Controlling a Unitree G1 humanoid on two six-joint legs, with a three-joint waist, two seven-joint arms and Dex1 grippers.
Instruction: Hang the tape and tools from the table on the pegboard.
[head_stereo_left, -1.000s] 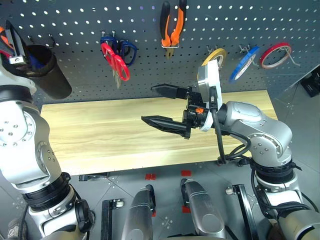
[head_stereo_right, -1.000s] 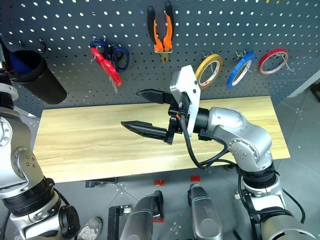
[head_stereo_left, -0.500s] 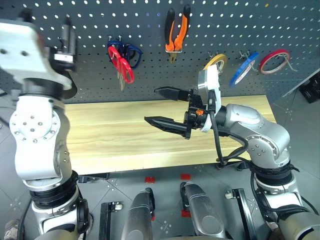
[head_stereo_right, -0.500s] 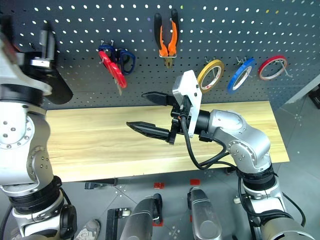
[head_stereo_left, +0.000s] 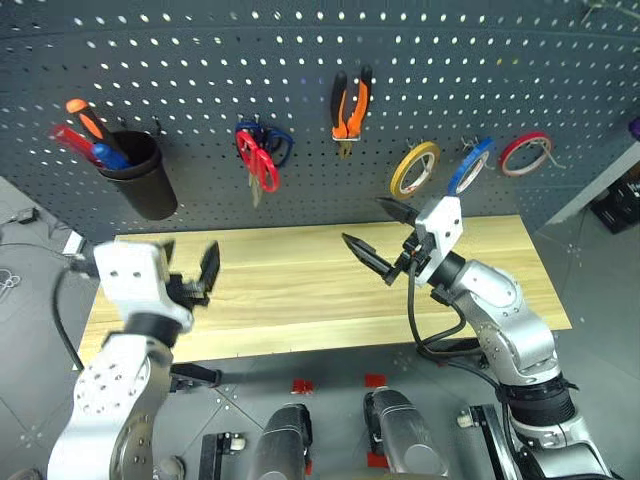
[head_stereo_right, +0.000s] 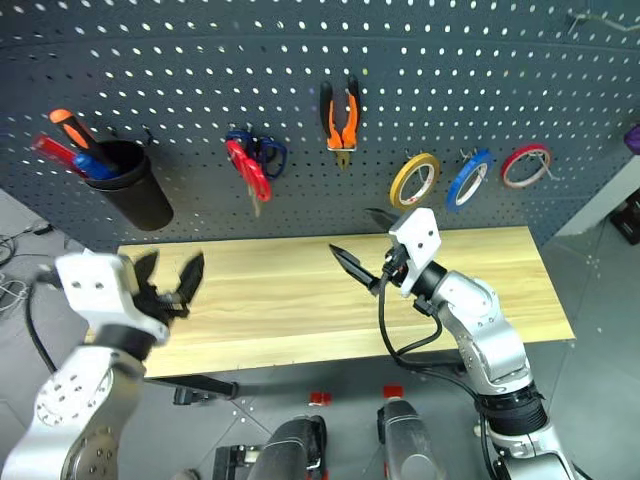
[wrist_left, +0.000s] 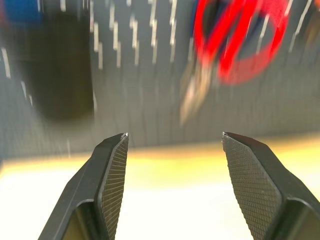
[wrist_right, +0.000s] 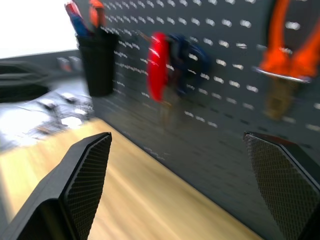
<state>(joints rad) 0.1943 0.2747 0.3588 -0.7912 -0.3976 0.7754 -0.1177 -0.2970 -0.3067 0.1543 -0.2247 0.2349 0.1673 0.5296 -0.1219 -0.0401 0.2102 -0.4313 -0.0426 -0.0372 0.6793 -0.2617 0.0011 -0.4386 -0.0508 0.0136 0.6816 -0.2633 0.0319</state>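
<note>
**Pegboard stocked, table bare, both grippers empty**

While you read this list, note that every task item hangs on the pegboard (head_stereo_left: 200, 60). The yellow-tan tape roll (head_stereo_left: 414, 169) sits on a hook right of centre, with the blue tape ring (head_stereo_left: 468, 165) just beside it and the red tape ring (head_stereo_left: 525, 152) further right. The orange-and-black pliers (head_stereo_left: 350, 105) hang jaws down near the middle. The red-handled scissors (head_stereo_left: 259, 163) hang to their left, overlapping the blue-handled scissors (head_stereo_left: 277, 143) behind them. The black cup (head_stereo_left: 141, 180) at the far left holds the blue-handled screwdriver (head_stereo_left: 106, 155) beside red and orange handles. The wooden table (head_stereo_left: 290, 300) below the board carries nothing.

Your left gripper (head_stereo_right: 167, 282) hovers over the table's left end, its fingers (wrist_left: 111, 170) spread apart with nothing between them. Your right gripper (head_stereo_left: 382, 236) hangs above the table's right half, below the tapes, its fingers (wrist_right: 85, 175) spread wide and holding nothing.
</note>
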